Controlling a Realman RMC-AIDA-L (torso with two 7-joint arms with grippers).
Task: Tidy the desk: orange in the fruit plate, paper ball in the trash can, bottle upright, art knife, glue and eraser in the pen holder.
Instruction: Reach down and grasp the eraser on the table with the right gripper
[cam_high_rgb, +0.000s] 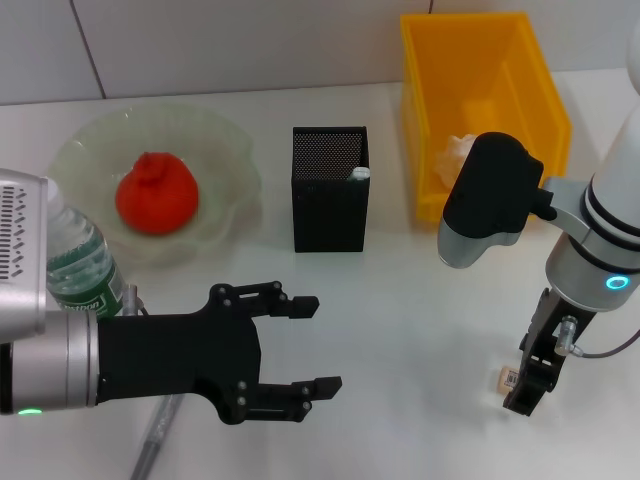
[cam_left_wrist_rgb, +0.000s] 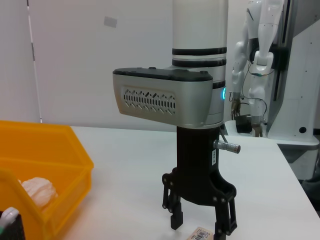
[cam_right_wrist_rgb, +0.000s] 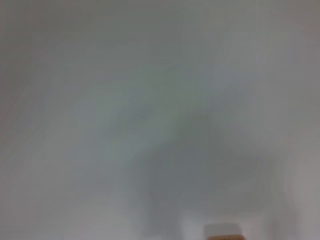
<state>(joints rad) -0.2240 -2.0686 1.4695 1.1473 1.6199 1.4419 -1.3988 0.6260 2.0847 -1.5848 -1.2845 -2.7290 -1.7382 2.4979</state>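
Black right gripper (cam_high_rgb: 524, 392) lowered with fingers parted astride small tan eraser (cam_high_rgb: 508, 379), at 4 o'clock of black mesh pen holder (cam_high_rgb: 329, 190), black left gripper (cam_high_rgb: 305, 345) spread, ungrasping, at 6 o'clock.

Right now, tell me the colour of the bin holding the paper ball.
Bright yellow-orange bin; clearest in the head view.

Orange (cam_high_rgb: 155, 195) in plate (cam_high_rgb: 225, 150), pen holder (cam_high_rgb: 329, 190) right of it
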